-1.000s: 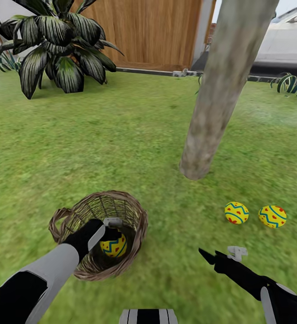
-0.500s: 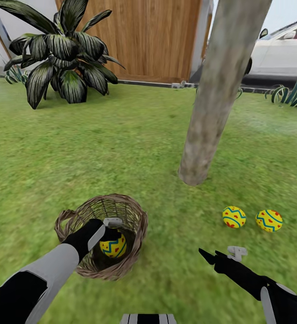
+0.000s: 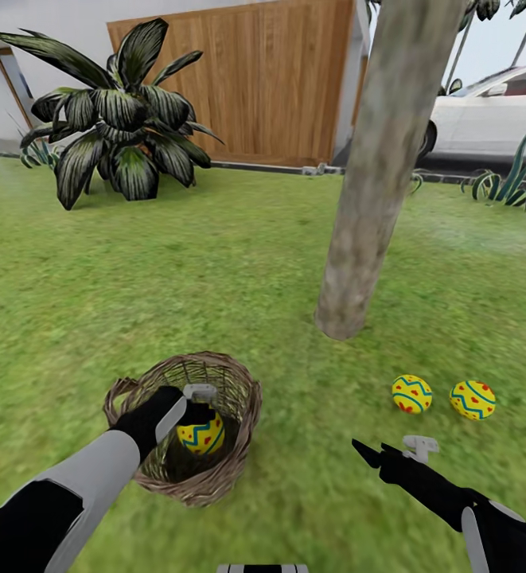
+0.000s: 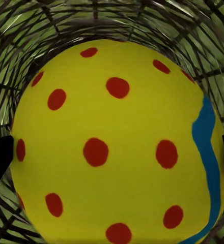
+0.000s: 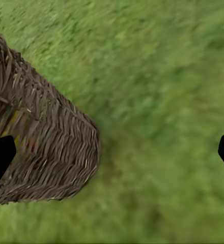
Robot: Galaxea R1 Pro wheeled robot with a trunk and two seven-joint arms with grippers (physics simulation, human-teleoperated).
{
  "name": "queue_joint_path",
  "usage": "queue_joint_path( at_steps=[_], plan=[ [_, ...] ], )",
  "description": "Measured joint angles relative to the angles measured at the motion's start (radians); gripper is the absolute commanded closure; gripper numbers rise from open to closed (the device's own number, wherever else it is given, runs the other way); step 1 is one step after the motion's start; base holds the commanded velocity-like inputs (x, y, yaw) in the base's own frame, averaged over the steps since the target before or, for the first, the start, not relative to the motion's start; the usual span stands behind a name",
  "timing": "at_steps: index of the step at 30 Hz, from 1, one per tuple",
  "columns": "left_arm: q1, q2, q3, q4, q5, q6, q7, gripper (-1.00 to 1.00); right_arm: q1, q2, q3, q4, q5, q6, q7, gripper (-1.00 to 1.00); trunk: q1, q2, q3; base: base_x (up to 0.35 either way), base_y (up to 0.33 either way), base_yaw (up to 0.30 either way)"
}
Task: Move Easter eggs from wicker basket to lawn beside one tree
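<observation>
My left gripper [image 3: 199, 418] reaches down into the wicker basket [image 3: 243, 386] and is shut on a yellow Easter egg [image 3: 203, 436] with red marks and a blue zigzag. In the left wrist view that egg [image 4: 117, 147] sits between the two dark fingertips, with woven wicker around it. Two more eggs [image 3: 411, 394] [image 3: 473, 399] lie on the lawn [image 3: 215, 263] just right of the pale tree trunk [image 3: 366, 199]. My right gripper [image 3: 372, 450] hovers open over grass, right of the basket [image 5: 51, 152].
A dark broad-leaved plant [image 3: 119, 135] stands at the back left before a wooden gate [image 3: 247, 79]. A white car [image 3: 493, 111] and spiky plants [image 3: 509, 179] border the lawn at the back right. Open grass stretches between basket and tree.
The camera has risen, so tree, lawn eggs and basket sit lower in the picture. The gripped egg keeps its place with my left gripper and stands slightly higher relative to the basket.
</observation>
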Motion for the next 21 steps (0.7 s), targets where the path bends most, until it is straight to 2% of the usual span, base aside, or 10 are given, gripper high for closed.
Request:
queue_joint_path(
  at_steps=[6, 10, 14, 21],
  plan=[
    [0.002, 0.001, 0.0, -0.03, 0.0, 0.007, 0.002, 1.0, 0.0, 0.0, 0.0, 0.0, -0.001, 0.0, 0.0, -1.0, -0.003, 0.001, 0.023, 0.0, 0.0, 0.0],
    [0.004, 0.002, 0.0, -0.14, 0.0, 0.08, 0.005, 1.0, 0.0, 0.0, 0.0, 0.0, -0.001, 0.0, 0.0, -1.0, -0.005, 0.002, 0.039, 0.0, 0.0, 0.0],
    [0.007, 0.002, 0.0, -0.234, 0.0, 0.139, 0.059, 1.0, 0.0, 0.0, 0.0, 0.0, -0.001, 0.0, 0.0, -1.0, -0.006, 0.003, 0.054, 0.0, 0.0, 0.0],
    [0.007, 0.001, 0.001, -0.263, 0.001, 0.19, 0.097, 1.0, 0.0, 0.0, 0.0, 0.0, -0.001, 0.0, 0.0, -1.0, -0.009, 0.005, 0.081, -0.052, 0.0, 0.0]
  ],
)
